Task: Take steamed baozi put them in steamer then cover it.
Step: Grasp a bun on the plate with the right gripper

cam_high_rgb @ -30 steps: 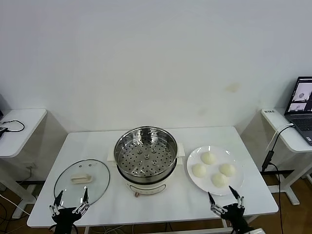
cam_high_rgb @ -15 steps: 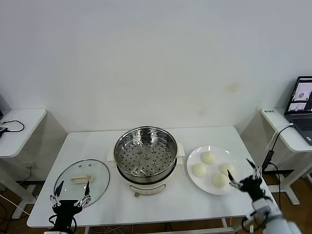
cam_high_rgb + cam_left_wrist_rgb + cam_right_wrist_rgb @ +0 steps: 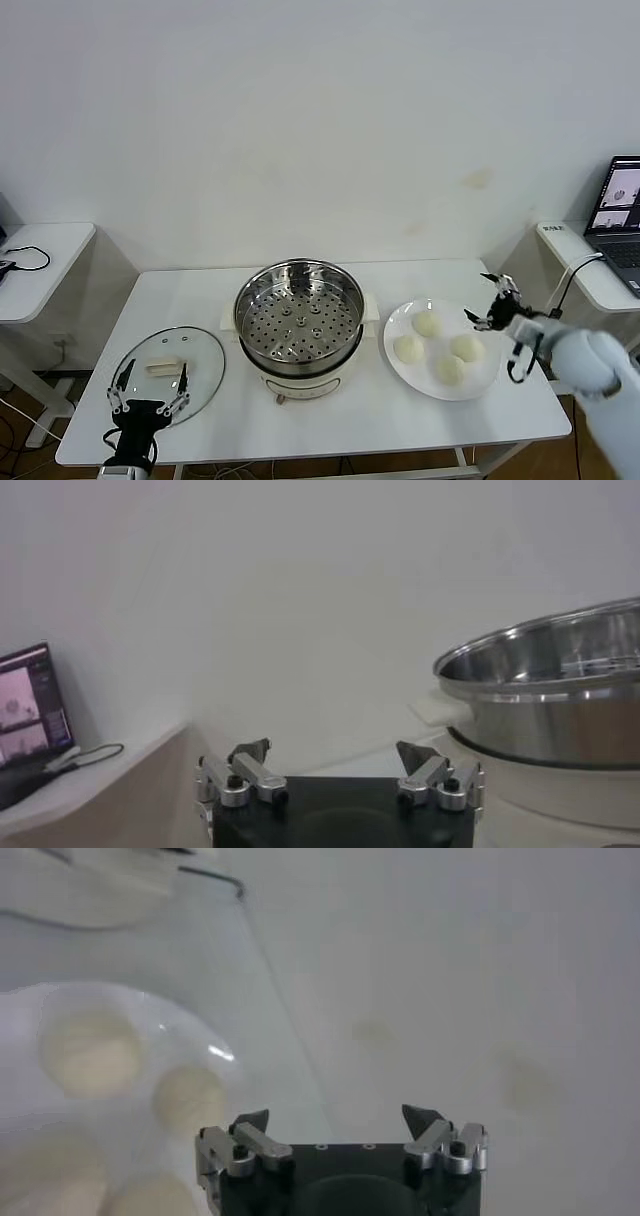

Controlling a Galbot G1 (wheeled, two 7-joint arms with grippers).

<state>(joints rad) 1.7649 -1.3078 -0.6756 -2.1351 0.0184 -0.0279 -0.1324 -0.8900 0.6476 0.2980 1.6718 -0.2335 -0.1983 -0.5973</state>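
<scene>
Several cream-white steamed baozi (image 3: 427, 323) lie on a white plate (image 3: 437, 345) at the table's right; they also show in the right wrist view. The steel steamer (image 3: 298, 320) stands at the table's middle with nothing in it, and its rim shows as the steamer (image 3: 560, 695) in the left wrist view. The glass cover (image 3: 200, 360) lies flat at the front left. My right gripper (image 3: 477, 296) (image 3: 336, 1114) hovers open just past the plate's far right edge. My left gripper (image 3: 156, 366) (image 3: 332, 747) is open over the cover's near edge, holding nothing.
A laptop (image 3: 622, 205) sits on a side table to the right, with a cable hanging down from it. Another small white table (image 3: 40, 265) stands to the left. The white wall is close behind the work table.
My right arm has swung up from the table's front edge to the far right side of the plate. The left gripper has crept slightly forward over the cover. Both stay open.
</scene>
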